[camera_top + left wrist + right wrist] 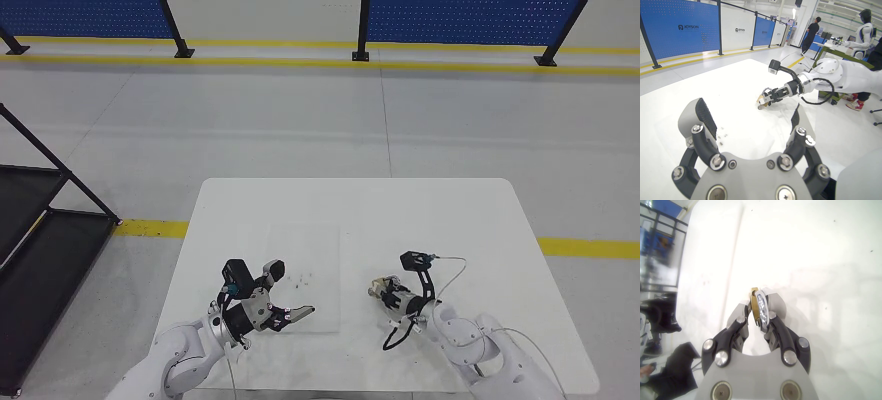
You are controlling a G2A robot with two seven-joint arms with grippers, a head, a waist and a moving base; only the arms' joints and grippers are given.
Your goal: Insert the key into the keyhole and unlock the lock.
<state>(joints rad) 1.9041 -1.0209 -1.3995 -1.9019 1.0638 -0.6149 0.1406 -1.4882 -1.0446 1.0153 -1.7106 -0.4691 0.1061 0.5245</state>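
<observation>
Overhead, two wrist views, shared table (460,230)

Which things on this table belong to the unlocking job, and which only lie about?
For the job:
brass padlock, gripped by the right gripper
small silver piece by it, perhaps the key
left gripper, open

Lying about:
small metal bits on the table
</observation>
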